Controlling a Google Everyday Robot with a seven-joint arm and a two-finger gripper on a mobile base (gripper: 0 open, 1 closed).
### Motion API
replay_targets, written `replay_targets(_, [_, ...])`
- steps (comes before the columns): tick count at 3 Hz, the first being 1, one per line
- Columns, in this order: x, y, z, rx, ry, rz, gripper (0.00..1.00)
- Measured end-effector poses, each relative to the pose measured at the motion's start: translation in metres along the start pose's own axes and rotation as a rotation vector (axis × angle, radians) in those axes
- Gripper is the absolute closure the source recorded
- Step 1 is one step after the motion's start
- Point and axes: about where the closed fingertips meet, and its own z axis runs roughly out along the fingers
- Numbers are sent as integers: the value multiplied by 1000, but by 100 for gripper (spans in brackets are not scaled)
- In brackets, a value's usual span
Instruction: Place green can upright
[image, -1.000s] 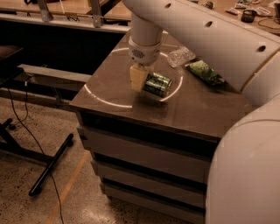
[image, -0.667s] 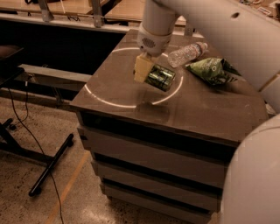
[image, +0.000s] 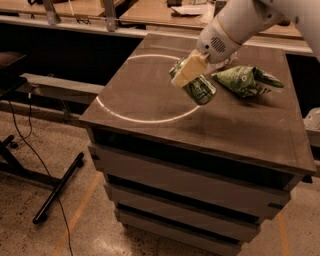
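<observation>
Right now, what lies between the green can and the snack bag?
Only a narrow gap, as the camera view shows. The gripper holds the green can tilted over the table, beside the snack bag.

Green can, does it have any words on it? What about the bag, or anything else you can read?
Green can: pale markings, too blurred to read.
Green bag: print too blurred to read.
Paper on the far desk: too small to read.
Gripper, holding the can tilted over the table: no words on it.
Nothing here can be read.
</observation>
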Motion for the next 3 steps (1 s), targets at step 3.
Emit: replay_targets(3, [67, 25, -78, 39, -543, 23, 100])
